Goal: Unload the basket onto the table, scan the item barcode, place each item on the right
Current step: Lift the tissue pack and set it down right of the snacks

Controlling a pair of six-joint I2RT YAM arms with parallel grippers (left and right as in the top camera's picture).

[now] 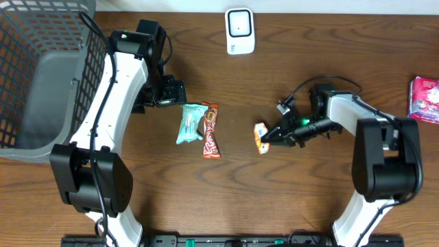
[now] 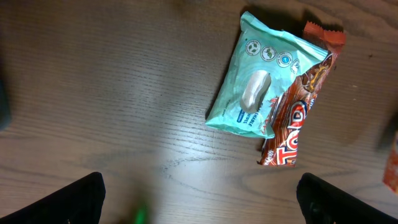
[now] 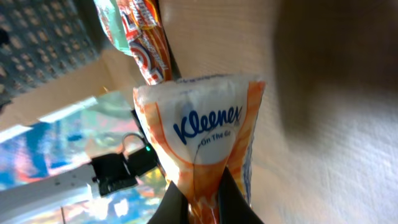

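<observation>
Tissues (image 3: 202, 134) pinched tight in my right gripper (image 3: 203, 198), fingertips cut off at the frame edge, far face hidden. Left gripper (image 2: 202, 202) spread wide, only dark tips showing, teal packet (image 2: 261, 81) just ahead.

There is one bench (image 1: 206, 199). On it I count two robot arms, the left arm (image 1: 113, 103) and the right arm (image 1: 374, 130). Each arm has one pincer. That makes two, the left pincer (image 1: 175, 92) and the right pincer (image 1: 269, 139).

There are four small packs, and each is a different kind:
- one tissue pack (image 1: 260, 138)
- one blue-green pack (image 1: 189, 123)
- one red candy bar (image 1: 210, 130)
- one pink pack (image 1: 425, 99)

There is one white scanner (image 1: 240, 31). There is one wire basket (image 1: 20, 41).
</observation>
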